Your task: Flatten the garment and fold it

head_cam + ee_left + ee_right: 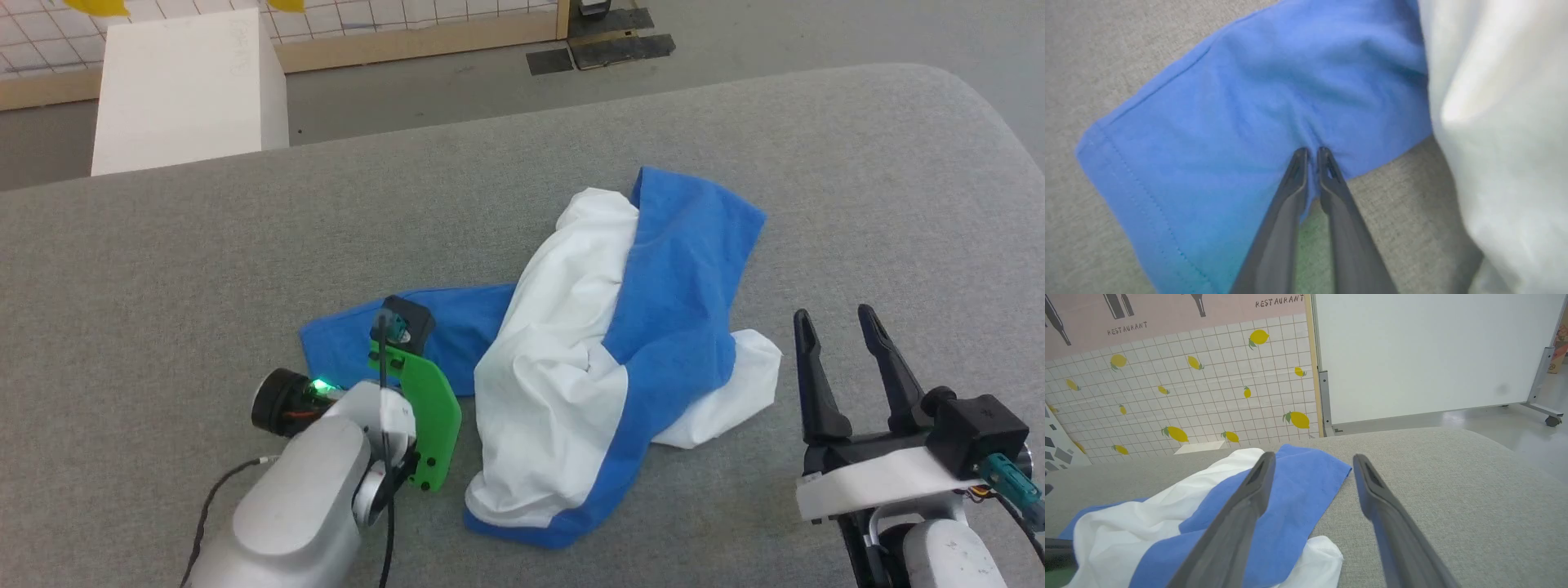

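Garment [571,351] is lying crumpled near the middle of the grey cloth-covered counter [163,269]. Its white body is bunching in folds, and a broad blue panel is running across it from the far side to the near side. One blue sleeve [343,343] is stretching out flat toward the robot's left.

Head view: the left arm is reaching down over this sleeve. Its green wrist plate [429,416] is covering the fingers, so the grasp is not showing from above.

Left wrist view: the left gripper [1312,154] is pinching the sleeve cloth just inside one edge. The two dark fingers are drawn almost together, with a small pucker of fabric gathering at their tips. The stitched hem is running along the left, and the white body is rising, blurred, at the right.

Head view: the right gripper [833,314] is hovering over bare counter just beside the garment's right edge, fingers spread apart and holding nothing.

Right wrist view: the camera is looking low across the counter, with the garment showing as a shallow heap to the left. Beyond it, a tiled wall with lemon prints [1208,396] and a white panel [1433,355] are standing.

Head view: a white box [188,90] is standing past the counter's far edge.
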Robot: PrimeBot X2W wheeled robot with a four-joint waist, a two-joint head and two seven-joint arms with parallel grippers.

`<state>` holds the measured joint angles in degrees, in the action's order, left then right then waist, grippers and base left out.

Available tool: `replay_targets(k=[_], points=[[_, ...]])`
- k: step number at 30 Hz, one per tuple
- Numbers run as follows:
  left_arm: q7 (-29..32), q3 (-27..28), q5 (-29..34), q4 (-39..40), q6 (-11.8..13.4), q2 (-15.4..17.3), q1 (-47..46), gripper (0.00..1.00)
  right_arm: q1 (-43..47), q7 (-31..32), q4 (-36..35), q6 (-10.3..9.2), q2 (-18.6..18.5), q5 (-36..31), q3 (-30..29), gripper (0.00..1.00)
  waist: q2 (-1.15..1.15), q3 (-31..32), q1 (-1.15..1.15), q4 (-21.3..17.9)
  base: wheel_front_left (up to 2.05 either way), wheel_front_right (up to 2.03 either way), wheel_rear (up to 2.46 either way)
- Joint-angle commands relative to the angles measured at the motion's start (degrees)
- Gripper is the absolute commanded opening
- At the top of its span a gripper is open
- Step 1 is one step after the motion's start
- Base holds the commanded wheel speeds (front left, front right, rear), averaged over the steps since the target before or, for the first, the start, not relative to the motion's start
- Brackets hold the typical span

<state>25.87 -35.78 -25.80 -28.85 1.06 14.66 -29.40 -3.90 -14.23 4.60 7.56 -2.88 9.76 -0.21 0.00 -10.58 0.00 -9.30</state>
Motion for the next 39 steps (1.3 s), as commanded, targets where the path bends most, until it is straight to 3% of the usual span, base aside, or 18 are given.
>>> replay_targets(k=[1,4,10,18,23,24,25,26,31,34,39], points=[[-2.2,0.3,0.4,-0.4,1.5,-0.1,2.4,0.0,-1.0,-0.6,0.1,-0.08,0.0,0.3,-0.1,1.0,0.0,0.1,0.0,0.5,0.0,0.0,0.0],[-10.8,4.9,-0.9,1.7,5.5,-1.0,3.5,0.0,-0.9,-0.6,0.3,-0.08,0.0,0.0,-0.3,1.0,0.0,0.6,0.0,1.8,0.0,0.0,0.0],[-25.2,15.1,-5.7,7.1,10.0,-0.5,8.2,0.0,-0.3,-0.7,0.3,-0.08,0.0,-0.9,-1.0,1.0,0.0,2.8,0.0,5.2,0.0,0.0,0.0],[-28.0,24.7,-8.8,15.4,15.9,6.4,19.9,0.0,0.9,0.4,-0.5,-0.08,0.0,-1.5,-2.1,1.0,0.0,4.6,0.0,9.1,0.0,0.0,0.0],[-27.2,27.6,-7.7,18.2,21.5,9.1,26.4,0.0,1.2,1.3,-0.8,-0.08,0.0,-1.6,-2.3,1.0,0.0,4.6,0.0,10.6,0.0,0.0,0.0],[-27.4,27.7,-8.5,19.7,21.5,8.4,27.6,0.2,1.4,1.5,-0.9,-0.08,0.0,-1.5,-2.3,1.0,0.0,4.5,0.0,11.2,0.0,0.0,0.0],[-27.4,27.4,-9.3,20.5,20.5,7.8,27.8,0.71,1.4,1.6,-0.9,-0.08,0.0,-1.5,-2.3,1.0,0.0,4.5,0.0,11.4,0.0,0.0,0.0],[-27.5,27.2,-10.4,21.2,19.5,7.0,28.1,1.0,1.4,1.8,-0.9,-0.08,0.0,-1.5,-2.2,1.0,0.0,4.4,0.0,11.6,0.0,0.0,0.0],[-31.0,23.6,-9.6,24.7,14.8,5.6,27.3,1.0,1.1,2.1,-1.0,-0.08,0.0,-1.5,-2.0,1.0,0.0,4.4,0.0,12.2,0.0,0.0,0.0],[-31.0,18.0,-6.6,26.4,11.9,4.8,26.0,1.0,1.0,2.1,-0.9,-0.08,0.0,-1.5,-1.7,1.0,0.0,4.4,0.0,12.3,0.0,0.0,0.0],[-22.3,6.4,-2.1,23.2,6.0,5.0,22.3,1.0,0.9,2.3,-0.9,-0.08,0.0,-1.5,-0.9,1.0,0.0,4.5,0.0,11.7,0.0,0.0,0.0]])
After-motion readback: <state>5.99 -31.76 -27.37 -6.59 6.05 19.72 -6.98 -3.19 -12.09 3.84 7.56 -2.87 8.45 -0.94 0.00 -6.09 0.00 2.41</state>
